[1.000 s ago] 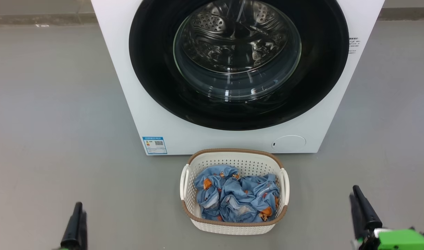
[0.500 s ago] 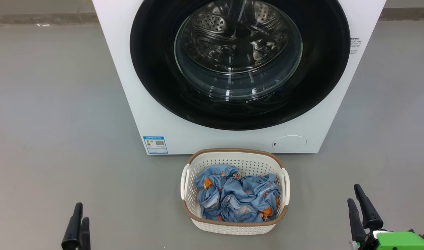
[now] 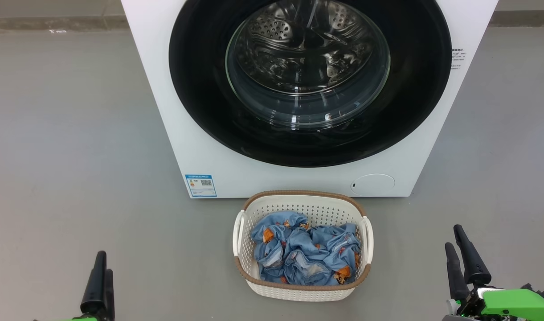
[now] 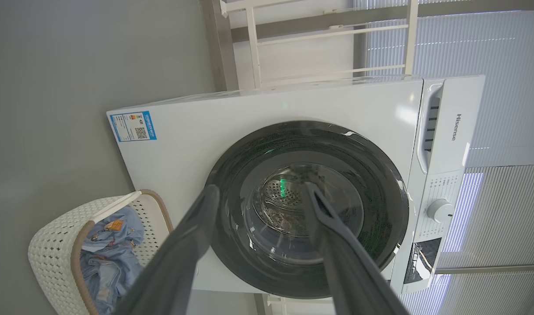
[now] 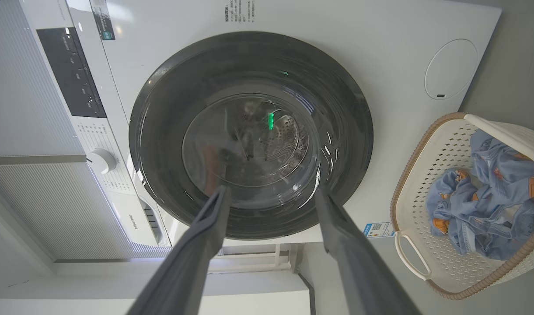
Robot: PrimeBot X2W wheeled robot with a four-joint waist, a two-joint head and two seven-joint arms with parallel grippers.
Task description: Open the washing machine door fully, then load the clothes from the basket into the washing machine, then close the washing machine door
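Observation:
The white washing machine (image 3: 209, 147) faces me with its door (image 3: 200, 89) shut, glossy black rim around the clear glass bowl (image 3: 307, 67). On the floor in front stands the cream basket (image 3: 303, 200), holding crumpled light blue clothes (image 3: 305, 254) with orange figures. My left gripper (image 3: 101, 274) hangs open at the lower left, well short of the basket. My right gripper (image 3: 460, 249) is open at the lower right. The left wrist view has the open left gripper (image 4: 260, 188) pointing at the door (image 4: 380, 218). In the right wrist view, the open right gripper (image 5: 272, 191) points at the door (image 5: 162, 109), with the basket (image 5: 428, 175) to one side.
Grey floor surrounds the machine on both sides. A blue sticker (image 3: 201, 185) and a round cover (image 3: 372, 183) sit low on the machine's front. The control panel dial (image 4: 439, 211) is at the top of the machine. A white rack (image 4: 328, 30) stands behind it.
Both grippers have gone from partly open to fully open. Each has risen slightly in the head view. The camera has shifted a little.

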